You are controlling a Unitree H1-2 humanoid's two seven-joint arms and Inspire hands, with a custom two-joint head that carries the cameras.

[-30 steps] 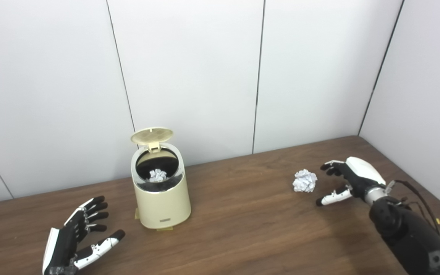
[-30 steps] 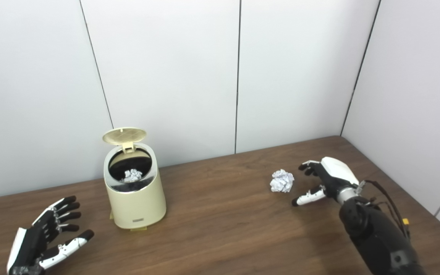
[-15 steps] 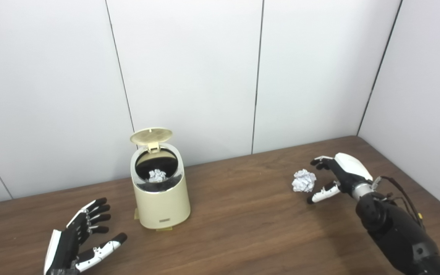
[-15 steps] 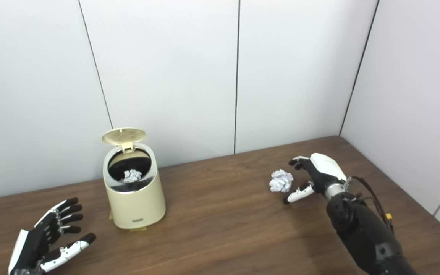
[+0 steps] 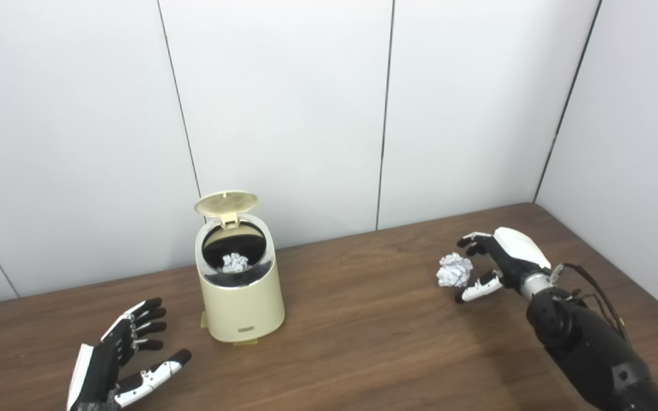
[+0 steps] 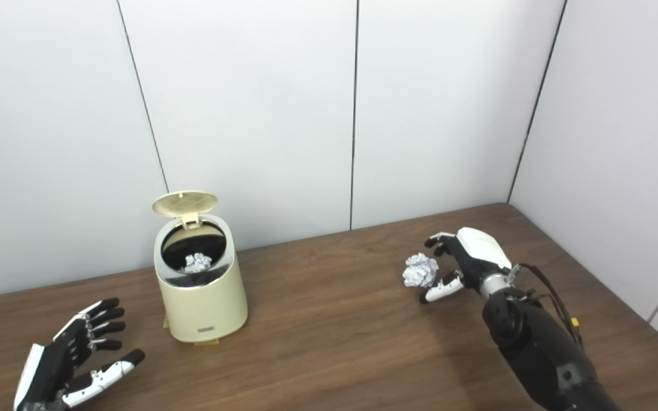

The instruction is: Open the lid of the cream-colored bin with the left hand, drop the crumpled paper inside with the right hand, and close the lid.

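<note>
A cream-colored bin (image 5: 241,297) stands on the wooden table, its round lid (image 5: 227,202) tipped up and back. Inside it lies a crumpled paper (image 5: 235,262). A second crumpled paper ball (image 5: 453,270) rests on the table to the right. My right hand (image 5: 500,264) is open just right of that ball, fingers above and thumb below it, not closed on it. My left hand (image 5: 120,362) lies open, palm facing right, at the lower left, well apart from the bin.
White wall panels close off the back and the right side. The table (image 5: 363,342) runs to the wall behind the bin. A cable (image 5: 597,285) hangs along my right forearm.
My right hand has slid left to the paper ball, and its fingers and thumb now flank it. The left hand has barely shifted. Bin and lid are unchanged.
</note>
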